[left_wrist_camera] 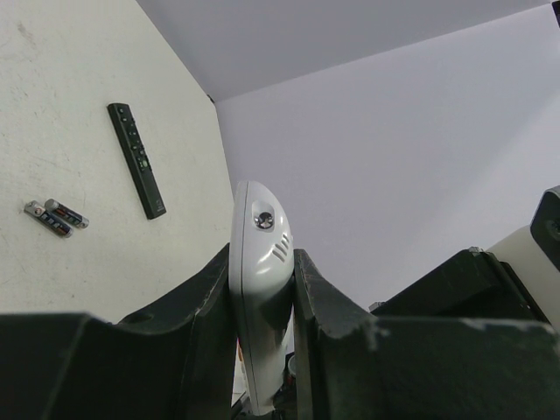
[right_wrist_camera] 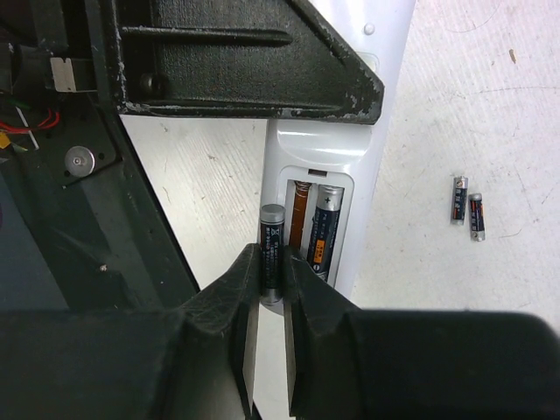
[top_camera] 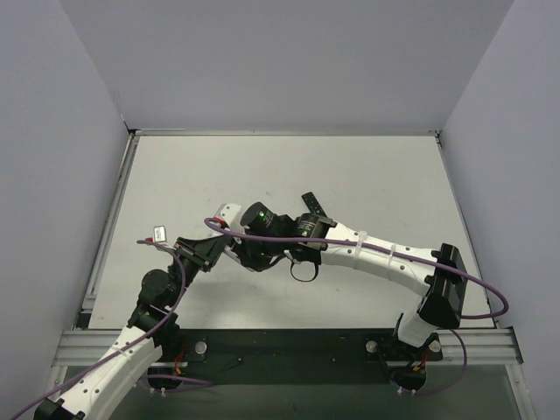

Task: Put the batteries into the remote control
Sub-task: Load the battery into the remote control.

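In the top view the left arm reaches in from the lower left and the right arm from the lower right. They meet at the centre of the pale tabletop (top_camera: 367,175). The white remote control (top_camera: 229,213) shows only partly among the dark wrist parts. The black remote (top_camera: 313,203) lies just to their upper right.

In the left wrist view, a pair of spare batteries (left_wrist_camera: 57,217) lies side by side on the tabletop at the left edge. The black remote lies to their right. At the bottom centre the left fingers (left_wrist_camera: 210,302) are drawn narrow against the long edges of the white remote control, gripping it, with its rounded end seen against the wall.

In the right wrist view, the right fingers (right_wrist_camera: 304,293) at the lower centre pinch the held battery (right_wrist_camera: 272,249). It stands upright in the frame, silvery end up, at the left rim of the remote's open battery compartment (right_wrist_camera: 300,219). The compartment's left slot shows a coppery spring, and its right slot holds the seated battery (right_wrist_camera: 326,229), plus mark uppermost. The spare pair rests on the tabletop at the right of the frame, well apart from the remote.
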